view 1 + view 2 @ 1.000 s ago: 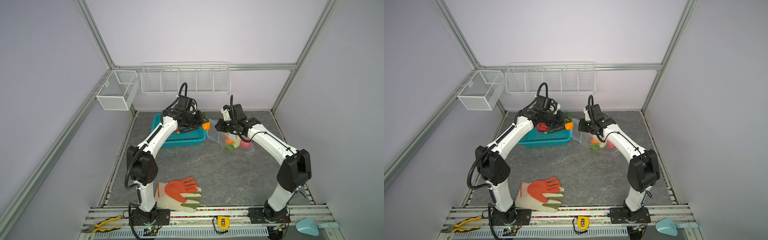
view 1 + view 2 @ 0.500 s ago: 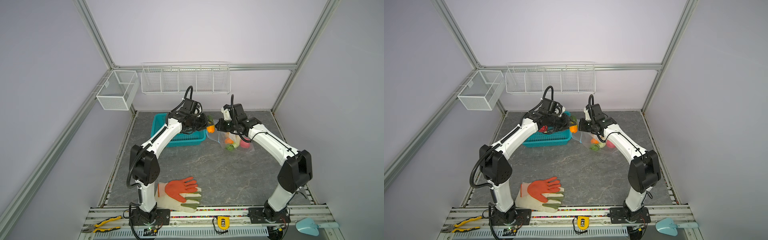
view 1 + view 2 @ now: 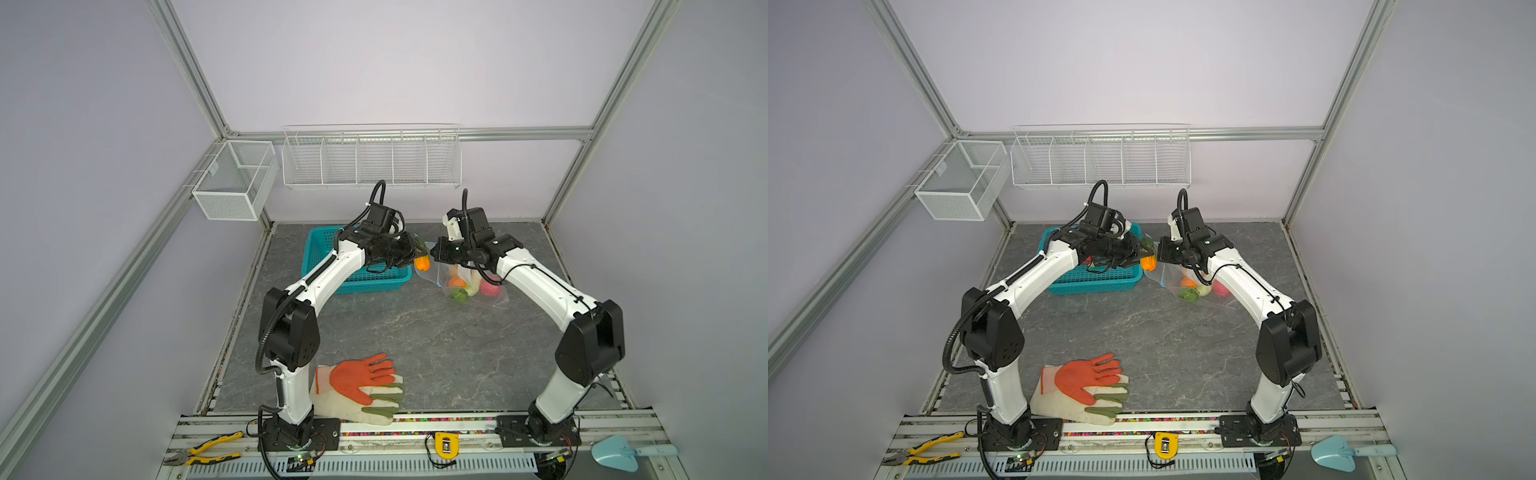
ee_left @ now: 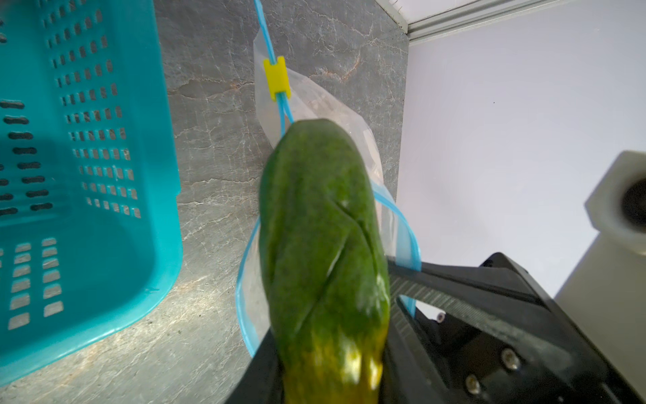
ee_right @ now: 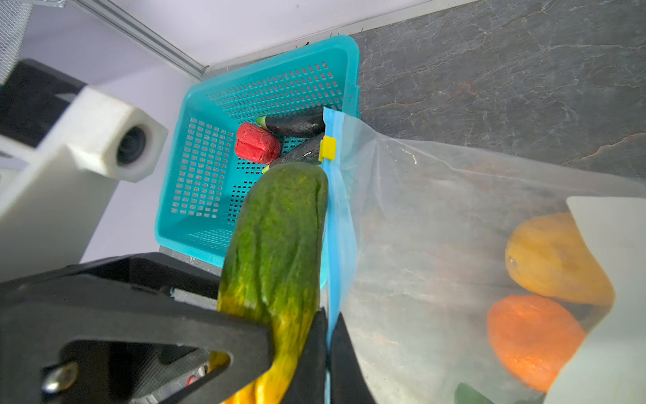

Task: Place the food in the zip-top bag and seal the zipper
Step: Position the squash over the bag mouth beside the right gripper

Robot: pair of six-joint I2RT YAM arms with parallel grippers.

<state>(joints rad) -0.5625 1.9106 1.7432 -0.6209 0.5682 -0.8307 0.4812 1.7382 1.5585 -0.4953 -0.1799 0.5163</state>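
Vegetable (image 4: 321,238), green-yellow, clamped in left hand (image 3: 415,254); right hand (image 5: 328,356) pinched shut on zipper (image 5: 337,224).

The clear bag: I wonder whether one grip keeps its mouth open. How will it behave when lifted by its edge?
Probably floppy: the bag hangs creased from the right gripper pinching its blue strip. The mouth likely sags shut unaided; the strip bows in a loose loop. The fruit inside should anchor its bottom.

food (image 3: 422,262) carried from basket (image 3: 365,286), now beside bag (image 3: 496,300)
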